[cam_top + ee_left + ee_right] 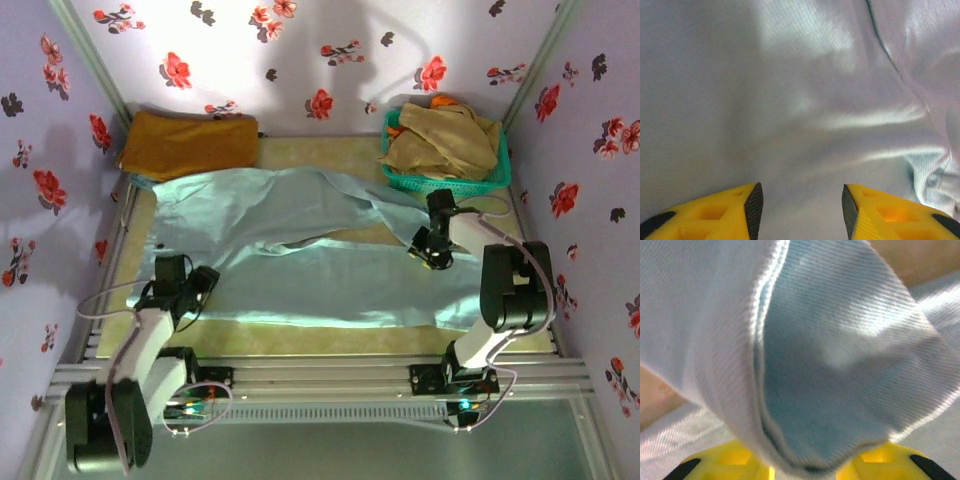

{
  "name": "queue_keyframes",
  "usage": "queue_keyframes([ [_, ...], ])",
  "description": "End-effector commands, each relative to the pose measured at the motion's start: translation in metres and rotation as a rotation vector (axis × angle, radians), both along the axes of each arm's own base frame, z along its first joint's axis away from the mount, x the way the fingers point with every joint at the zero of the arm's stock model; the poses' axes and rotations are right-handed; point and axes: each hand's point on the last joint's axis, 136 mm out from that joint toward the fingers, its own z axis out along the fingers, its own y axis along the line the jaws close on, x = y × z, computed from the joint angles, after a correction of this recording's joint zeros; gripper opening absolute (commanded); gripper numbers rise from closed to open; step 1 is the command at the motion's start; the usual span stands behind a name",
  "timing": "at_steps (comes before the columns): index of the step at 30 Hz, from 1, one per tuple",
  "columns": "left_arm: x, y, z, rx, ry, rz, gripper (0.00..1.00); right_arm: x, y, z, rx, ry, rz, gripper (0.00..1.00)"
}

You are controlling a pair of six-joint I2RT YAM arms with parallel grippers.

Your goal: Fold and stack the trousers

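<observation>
The big pale blue trousers (330,285) lie spread out flat across the table (310,155), from the left side to the right side. The left claw (801,207) hangs just above the left part of the trousers. Its two yellow fingers (715,212) stand partly apart with a gap between them, and there is nothing in the gap. The right claw (432,256) is at the right part of the trousers, near the top edge. A fold of the blue cloth comes up from between its fingers, but it is not pinching the trousers. At the back left lies a folded mustard-brown cloth (190,145). At the back right stands a green basket (440,185) with beige clothes (445,140) in it.
</observation>
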Motion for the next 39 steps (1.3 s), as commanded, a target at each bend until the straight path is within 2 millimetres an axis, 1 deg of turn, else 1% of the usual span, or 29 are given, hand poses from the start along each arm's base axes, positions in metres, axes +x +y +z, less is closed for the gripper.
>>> queue_keyframes([
  [1, -0.042, -0.001, -0.005, -0.006, 0.123, -0.008, 0.49, -0.004, 0.0, 0.042, -0.003, -0.085, 0.046, 0.38],
  [3, -0.04, -0.002, 0.007, -0.007, 0.083, -0.02, 0.49, -0.001, 0.023, 0.065, 0.04, -0.155, 0.098, 0.38],
  [4, -0.033, -0.002, 0.014, 0.001, 0.057, -0.029, 0.5, 0.001, 0.036, 0.072, 0.051, -0.181, 0.124, 0.35],
  [5, -0.024, -0.001, 0.022, 0.013, 0.032, -0.038, 0.5, 0.003, 0.057, 0.076, 0.07, -0.206, 0.163, 0.32],
  [6, -0.011, -0.001, 0.028, 0.018, 0.011, -0.044, 0.49, 0.005, 0.08, 0.076, 0.087, -0.217, 0.212, 0.28],
  [7, 0.002, -0.003, 0.033, 0.014, -0.009, -0.052, 0.49, 0.007, 0.098, 0.075, 0.1, -0.218, 0.247, 0.22],
  [8, 0.022, -0.007, 0.038, -0.002, -0.041, -0.071, 0.48, 0.008, 0.12, 0.069, 0.112, -0.203, 0.289, 0.13],
  [9, 0.04, -0.01, 0.04, -0.011, -0.054, -0.082, 0.45, 0.011, 0.139, 0.062, 0.132, -0.192, 0.316, 0.05],
  [10, 0.056, -0.011, 0.041, -0.01, -0.069, -0.095, 0.4, 0.014, 0.156, 0.056, 0.152, -0.188, 0.343, 0.0],
  [11, 0.076, -0.013, 0.042, -0.007, -0.09, -0.112, 0.34, 0.018, 0.171, 0.05, 0.159, -0.187, 0.368, 0.0],
  [12, 0.092, -0.014, 0.042, -0.002, -0.097, -0.118, 0.27, 0.023, 0.181, 0.045, 0.15, -0.188, 0.383, 0.0],
  [14, 0.118, -0.013, 0.034, 0.015, -0.109, -0.121, 0.11, 0.031, 0.195, 0.034, 0.15, -0.169, 0.404, 0.0],
  [16, 0.127, -0.011, 0.015, 0.02, -0.08, -0.101, 0.01, 0.031, 0.2, 0.019, 0.143, -0.144, 0.41, 0.0],
  [17, 0.123, -0.01, 0.001, 0.015, -0.038, -0.085, 0.0, 0.027, 0.2, 0.009, 0.141, -0.12, 0.413, 0.0],
  [18, 0.115, -0.009, -0.013, -0.001, 0.005, -0.068, 0.0, 0.02, 0.198, -0.001, 0.14, -0.093, 0.414, 0.0],
  [19, 0.109, -0.011, -0.02, -0.01, 0.01, -0.069, 0.0, 0.014, 0.197, -0.008, 0.144, -0.08, 0.413, 0.0],
  [22, 0.068, -0.006, -0.048, -0.016, 0.098, -0.006, 0.0, -0.018, 0.188, -0.027, 0.143, -0.022, 0.42, 0.0],
  [24, 0.031, -0.003, -0.06, -0.023, 0.185, 0.043, 0.0, -0.041, 0.178, -0.039, 0.139, 0.019, 0.414, 0.0],
  [26, -0.002, -0.002, -0.062, -0.004, 0.248, 0.062, 0.0, -0.061, 0.17, -0.048, 0.145, 0.053, 0.405, 0.0],
  [28, -0.03, 0.0, -0.055, 0.028, 0.294, 0.072, 0.0, -0.078, 0.161, -0.054, 0.144, 0.082, 0.396, 0.0],
  [29, -0.04, 0.0, -0.048, 0.037, 0.291, 0.072, 0.0, -0.085, 0.158, -0.056, 0.147, 0.094, 0.397, 0.0],
  [30, -0.057, 0.005, -0.045, 0.059, 0.324, 0.088, 0.0, -0.092, 0.154, -0.057, 0.146, 0.108, 0.397, 0.0],
  [32, -0.072, 0.012, -0.032, 0.077, 0.304, 0.115, 0.0, -0.1, 0.153, -0.055, 0.162, 0.118, 0.397, 0.0],
  [33, -0.077, 0.015, -0.025, 0.081, 0.287, 0.132, 0.0, -0.104, 0.155, -0.053, 0.182, 0.121, 0.4, 0.0],
  [34, -0.077, 0.017, -0.02, 0.08, 0.265, 0.138, 0.0, -0.107, 0.159, -0.05, 0.202, 0.121, 0.405, 0.0],
  [36, -0.065, 0.021, -0.01, 0.082, 0.23, 0.142, 0.0, -0.108, 0.171, -0.037, 0.266, 0.115, 0.43, 0.0],
  [37, -0.056, 0.021, -0.007, 0.078, 0.222, 0.13, 0.0, -0.104, 0.174, -0.027, 0.276, 0.096, 0.446, 0.0],
  [38, -0.044, 0.019, -0.003, 0.074, 0.217, 0.105, 0.0, -0.097, 0.172, -0.012, 0.258, 0.069, 0.477, 0.0],
  [39, -0.029, 0.018, 0.004, 0.083, 0.204, 0.074, 0.0, -0.085, 0.161, 0.005, 0.197, 0.034, 0.49, 0.01],
])
